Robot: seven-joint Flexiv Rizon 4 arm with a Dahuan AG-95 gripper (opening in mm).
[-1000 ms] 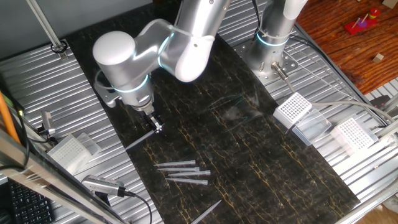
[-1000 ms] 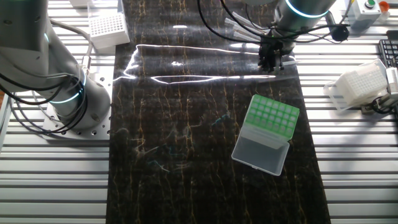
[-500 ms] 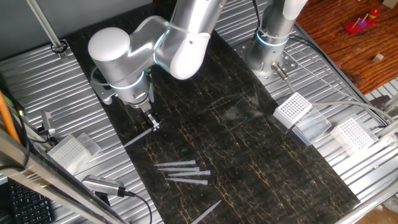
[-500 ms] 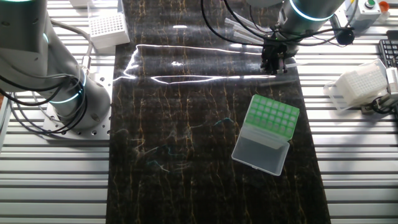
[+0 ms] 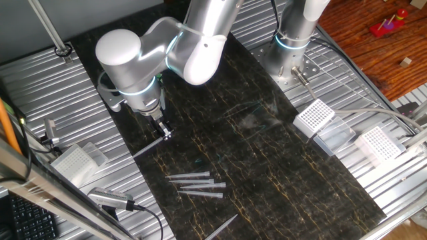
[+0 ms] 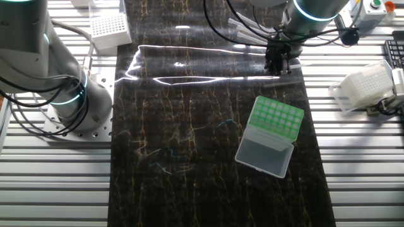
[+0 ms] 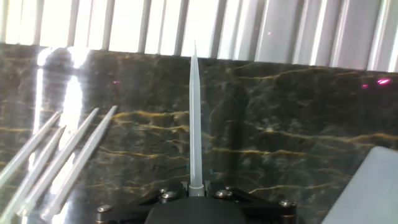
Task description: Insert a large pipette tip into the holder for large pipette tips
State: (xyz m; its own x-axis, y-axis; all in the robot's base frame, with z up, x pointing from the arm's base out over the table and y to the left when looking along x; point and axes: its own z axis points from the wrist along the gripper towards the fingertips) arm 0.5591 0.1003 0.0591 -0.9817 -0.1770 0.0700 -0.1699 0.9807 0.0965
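Observation:
My gripper (image 5: 163,131) is shut on the large pipette tip (image 5: 145,148), a long translucent cone that sticks out from the jaws low over the dark mat near its edge. In the hand view the tip (image 7: 194,112) stands straight out from between the fingers (image 7: 196,186), its point toward the metal slats. The green-racked holder (image 6: 276,117) with its pale lid open (image 6: 264,155) lies on the mat a short way from the gripper (image 6: 278,64). A pale corner of it (image 7: 367,186) shows at the lower right of the hand view.
Several loose tips lie on the mat (image 5: 197,185) and show at the left of the hand view (image 7: 56,155). White perforated racks stand on the slats (image 5: 313,117) (image 5: 377,143) (image 5: 73,160) (image 6: 108,28). A second arm's base (image 6: 69,94) stands beside the mat.
Over the last second the gripper, with the tip in it, shifted slightly toward the mat's edge; in the last half second it has held still.

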